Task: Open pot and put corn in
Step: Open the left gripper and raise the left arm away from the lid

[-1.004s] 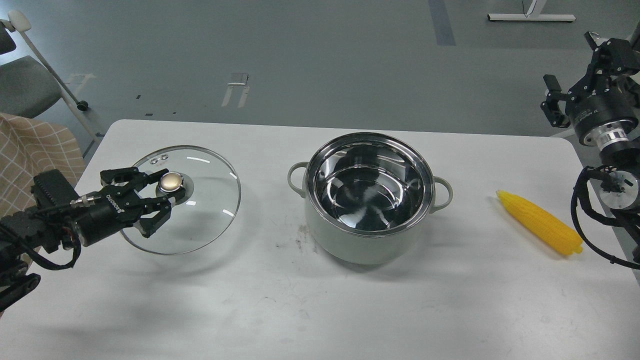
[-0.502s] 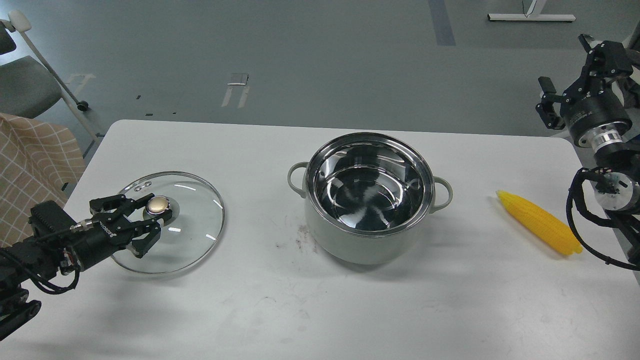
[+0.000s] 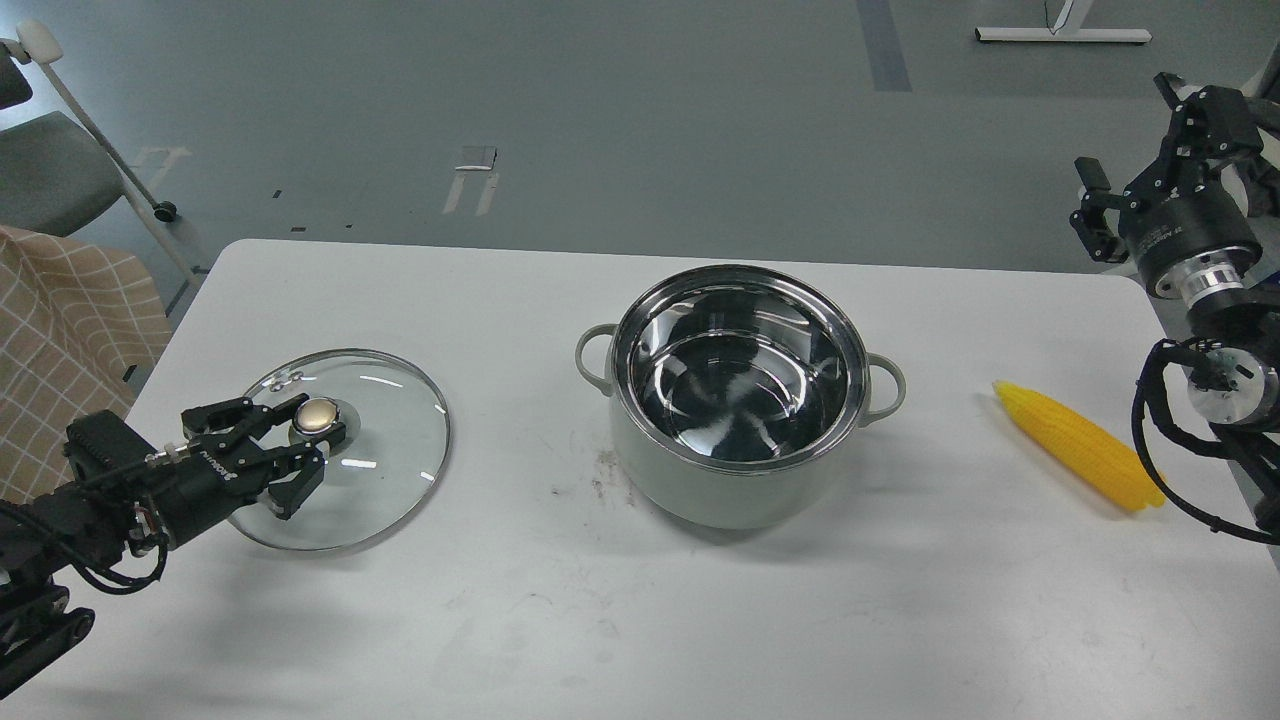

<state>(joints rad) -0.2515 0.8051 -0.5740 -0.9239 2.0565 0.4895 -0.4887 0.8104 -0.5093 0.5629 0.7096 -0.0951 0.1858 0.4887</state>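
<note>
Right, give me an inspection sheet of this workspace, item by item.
Surface: white table, dark smudges left of the pot's base.
Job's things: pot open, steel interior empty; corn lying on the table right of it, apart from it.
Clutter: glass lid flat on the table left of the pot.
Grippers: left pincer open, fingers either side of the lid's brass knob; right pincer raised beyond the table's right edge, open, empty.
Cables: black loops on the right arm near the corn.
Surroundings: grey floor, chair and checked cloth at left.
</note>
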